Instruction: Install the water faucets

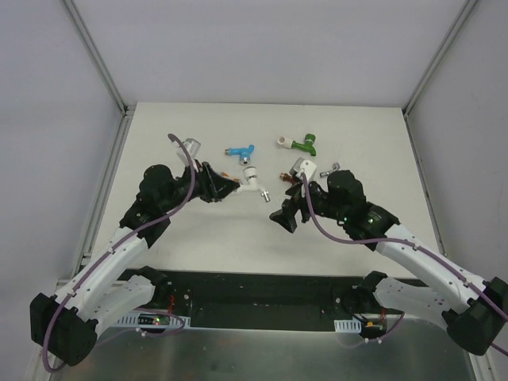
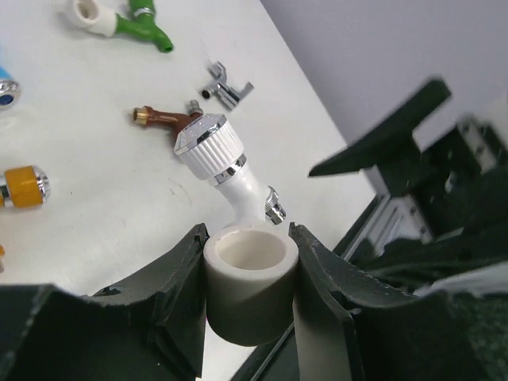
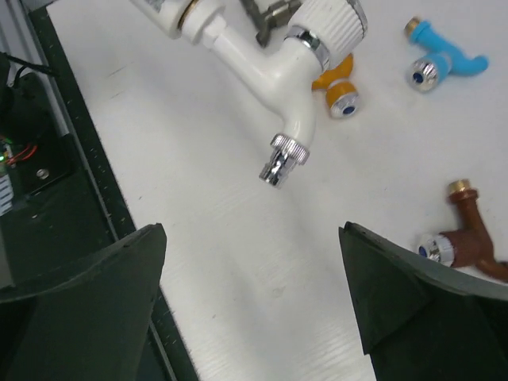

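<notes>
- Grey walls (image 1: 238, 48) are enclosing a white table (image 1: 159, 131). From above, the left gripper (image 1: 229, 189) is reaching toward mid-table with the white faucet (image 1: 252, 179) at its tip. The right gripper (image 1: 284, 213) is hovering just near-right of it, apart. A blue faucet (image 1: 238, 150) and a green faucet (image 1: 303, 145) are lying farther off.
- Left wrist: the jaws are clamping narrowly on a short white fitting (image 2: 252, 278). The white faucet is projecting from its far end, seemingly threaded in, though I cannot tell how deep. A brown faucet (image 2: 163, 119) is lying just beyond.
- Right wrist: the jaws are spreading wide and holding nothing. The white faucet's silvery spout end is hanging ahead of them, and an orange faucet (image 3: 340, 89) is lying farther back.
- Judging by this, the white faucet is being mated to the fitting. The next move is calling for the right gripper to close on the faucet body and turn it while the left is steadying the fitting.
</notes>
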Robot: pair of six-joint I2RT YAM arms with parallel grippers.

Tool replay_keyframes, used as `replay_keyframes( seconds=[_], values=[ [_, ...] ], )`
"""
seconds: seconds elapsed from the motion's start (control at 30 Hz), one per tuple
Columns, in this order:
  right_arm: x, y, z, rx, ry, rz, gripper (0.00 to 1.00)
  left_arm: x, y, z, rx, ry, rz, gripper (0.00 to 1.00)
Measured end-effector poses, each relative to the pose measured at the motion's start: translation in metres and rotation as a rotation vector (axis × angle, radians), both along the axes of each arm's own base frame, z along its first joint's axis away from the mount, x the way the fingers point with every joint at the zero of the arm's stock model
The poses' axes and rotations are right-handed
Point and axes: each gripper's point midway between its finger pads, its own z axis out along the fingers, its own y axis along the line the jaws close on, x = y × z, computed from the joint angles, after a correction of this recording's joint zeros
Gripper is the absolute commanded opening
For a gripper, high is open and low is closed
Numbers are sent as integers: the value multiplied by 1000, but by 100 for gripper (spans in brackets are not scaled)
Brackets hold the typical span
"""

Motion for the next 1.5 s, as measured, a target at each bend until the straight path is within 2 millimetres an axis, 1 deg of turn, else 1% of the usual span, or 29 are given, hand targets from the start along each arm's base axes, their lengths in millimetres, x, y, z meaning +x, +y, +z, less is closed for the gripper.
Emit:
replay_keyframes(
  seconds=[0.1,0.13,0.17,0.23,0.3,0.37,0.43,0.5,0.57,0.73,0.83,0.9,1.03,1.13,1.23,1.3,1.37,1.43,1.5],
  values=[
    [6,0,-4,46,-112,0,99,22,18,-1,-118,136,129,0],
    [9,1,-7,56,-140,2,99,27,21,-1,-152,166,153,0],
    [12,3,-10,60,-162,1,99,33,24,-2,-194,210,181,0],
    [18,6,-15,61,-199,-2,99,40,22,-4,-252,291,192,0],
    [24,11,-14,57,-234,-7,99,40,16,-5,-292,355,173,0],
    [28,19,-10,60,-290,-3,99,39,12,-6,-323,410,155,0],
    [31,29,-6,59,-355,6,99,37,9,-2,-352,442,141,0],
    [36,35,-6,34,-413,0,99,36,8,0,-368,453,134,0],
    [43,39,-10,5,-458,-12,99,35,8,2,-381,467,129,0],
    [58,45,-26,-101,-541,-31,98,26,3,3,-382,495,78,0],
    [67,46,-22,-133,-582,-45,97,23,3,0,-372,508,67,0],
    [72,48,-15,-134,-610,-56,95,19,2,-3,-361,523,52,0],
    [79,54,-3,-122,-647,-61,84,14,0,-6,-343,538,30,0],
    [78,59,-5,-119,-644,-37,70,13,1,-8,-327,535,28,0],
    [73,64,-10,-126,-621,4,54,12,0,-6,-309,517,17,0],
    [71,64,-12,-133,-610,21,42,10,-2,-5,-292,505,0,0],
    [66,65,-17,-148,-587,57,27,10,-3,-3,-274,499,-12,0],
    [63,66,-19,-155,-568,74,15,7,-5,-4,-249,506,-39,0],
    [61,65,-22,-166,-541,88,0,4,-7,-4,-218,503,-66,0]
  ],
)
